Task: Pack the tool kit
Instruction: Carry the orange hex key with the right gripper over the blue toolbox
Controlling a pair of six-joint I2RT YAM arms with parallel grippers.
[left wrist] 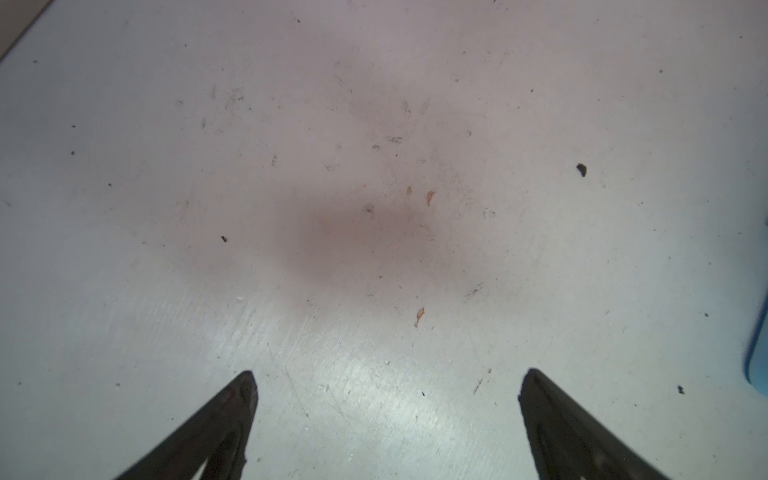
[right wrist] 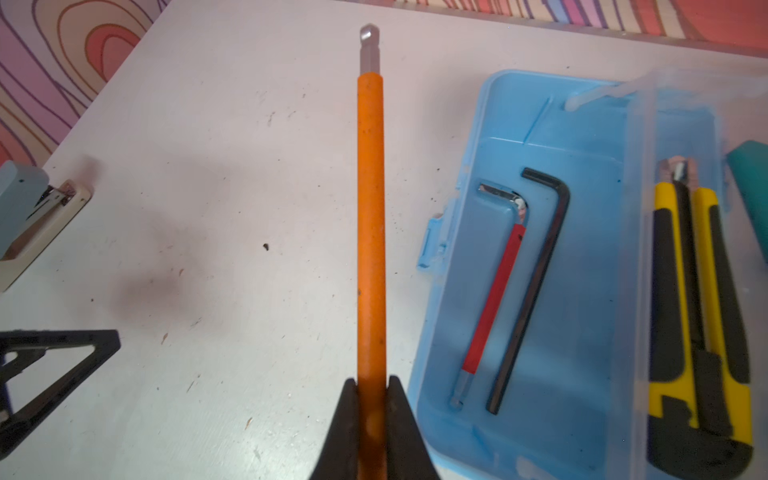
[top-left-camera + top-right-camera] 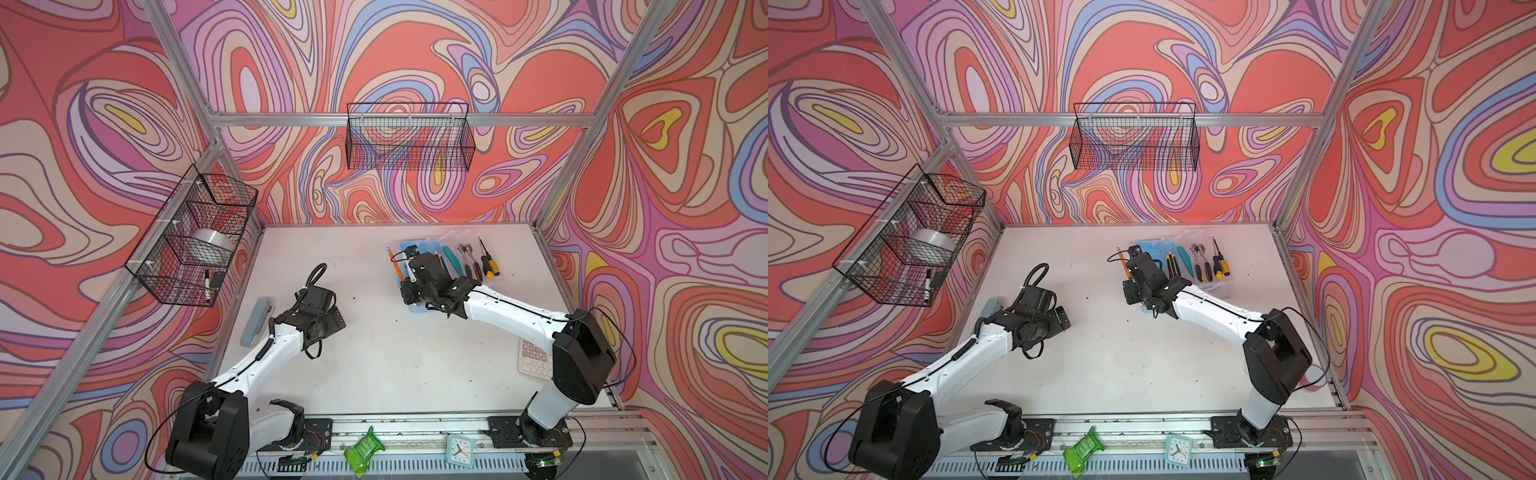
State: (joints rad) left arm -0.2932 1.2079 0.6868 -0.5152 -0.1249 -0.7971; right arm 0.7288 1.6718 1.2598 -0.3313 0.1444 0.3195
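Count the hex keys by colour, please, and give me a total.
Orange hex key: 1, in the right hand
Red hex key: 1, in the blue box
Black hex key: 1, same box
Total: 3

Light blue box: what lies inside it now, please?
Inside the light blue box lie a red-sleeved hex key and a black hex key. A clear tray holding a yellow utility knife overlaps one side of the box; what lies beneath the tray cannot be told.

no readable text, labels, brands, numbers or signs
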